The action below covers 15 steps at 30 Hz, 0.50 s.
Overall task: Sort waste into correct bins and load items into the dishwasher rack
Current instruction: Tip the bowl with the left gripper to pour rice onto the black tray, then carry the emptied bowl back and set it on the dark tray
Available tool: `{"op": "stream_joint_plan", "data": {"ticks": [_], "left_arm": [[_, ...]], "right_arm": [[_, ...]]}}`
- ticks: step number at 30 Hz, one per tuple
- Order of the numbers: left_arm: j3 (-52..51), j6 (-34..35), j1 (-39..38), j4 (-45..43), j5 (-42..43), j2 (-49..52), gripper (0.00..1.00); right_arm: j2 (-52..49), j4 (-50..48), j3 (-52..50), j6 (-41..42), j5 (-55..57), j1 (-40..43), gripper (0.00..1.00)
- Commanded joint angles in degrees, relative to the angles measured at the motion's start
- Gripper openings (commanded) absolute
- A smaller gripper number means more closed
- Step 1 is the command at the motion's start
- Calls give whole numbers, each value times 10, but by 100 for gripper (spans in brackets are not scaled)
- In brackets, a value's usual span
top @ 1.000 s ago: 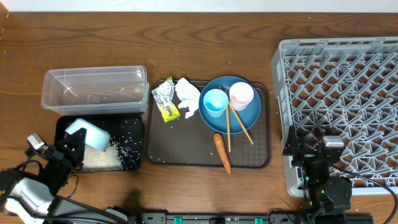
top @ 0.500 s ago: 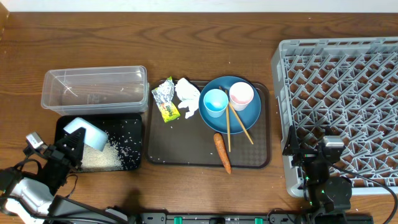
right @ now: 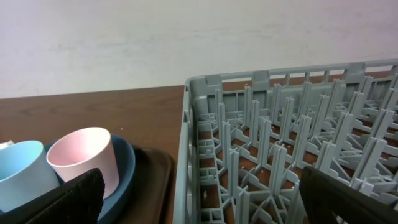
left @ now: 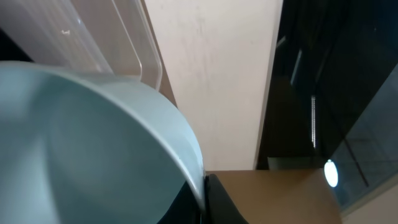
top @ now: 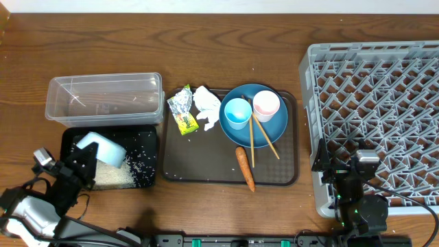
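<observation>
Pinched the light-blue bowl point(top: 101, 149) by its rim in the left gripper point(top: 82, 162), tipped over the black tray point(top: 152, 159) with rice point(top: 116, 175) piled beneath. Held the right gripper point(top: 346, 165) by the grey rack point(top: 374, 82)'s near-left corner, jaws spread wide, empty. Saw the carrot point(top: 245, 167) on the brown tray point(top: 199, 165)

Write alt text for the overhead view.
The left gripper holds a light-blue bowl tipped over a black tray of rice. A brown tray beside it carries a blue plate and cups; a grey rack fills the picture's right.
</observation>
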<state>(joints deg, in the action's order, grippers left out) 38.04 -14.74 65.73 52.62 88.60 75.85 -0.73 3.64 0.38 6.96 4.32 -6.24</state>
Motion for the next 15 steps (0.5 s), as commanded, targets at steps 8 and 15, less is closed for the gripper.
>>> {"op": "stream_joint_plan", "data": {"ticks": [8, 15], "left_arm": [[3, -37, -1, -10, 15, -7, 6], [5, -37, -1, -2, 15, -16, 6]], "right_arm": [[1, 2, -1, -2, 0, -1, 99], [1, 2, -1, -2, 0, -1, 99]]}}
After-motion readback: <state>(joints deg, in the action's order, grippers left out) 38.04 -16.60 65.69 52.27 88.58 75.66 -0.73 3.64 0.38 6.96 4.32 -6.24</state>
